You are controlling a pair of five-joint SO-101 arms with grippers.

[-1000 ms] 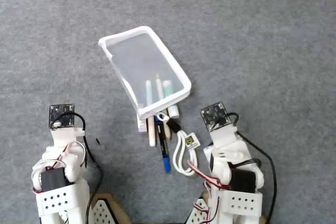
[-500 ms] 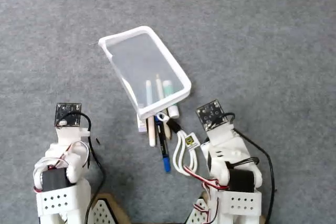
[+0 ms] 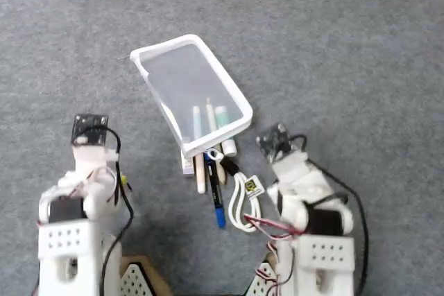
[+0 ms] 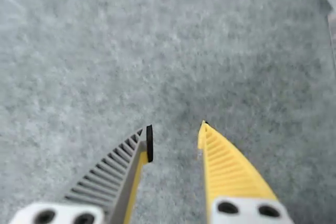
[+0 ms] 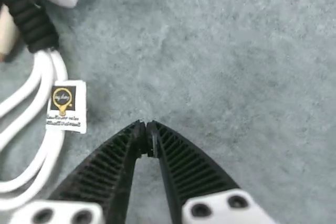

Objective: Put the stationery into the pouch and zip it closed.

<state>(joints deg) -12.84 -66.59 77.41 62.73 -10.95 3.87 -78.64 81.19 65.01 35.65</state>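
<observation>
Right gripper (image 5: pixel 145 136) swung toward cable (image 5: pixel 53 69), pouch (image 3: pixel 173 71) unmoved

Grey table (image 3: pixel 361 53): clear pouch (image 3: pixel 182 77), pens (image 3: pixel 217 202), white cord (image 3: pixel 238 207).

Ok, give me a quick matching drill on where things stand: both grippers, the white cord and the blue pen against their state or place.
Things:
1. left gripper
2. right gripper
3. white cord
4. blue pen

States or places:
A. shut, fingertips together
B. looped on the table, outside the pouch
C. open over bare table
D. one end at the pouch's mouth, the rest sticking out

Pairs: 1-C, 2-A, 3-B, 4-D
</observation>
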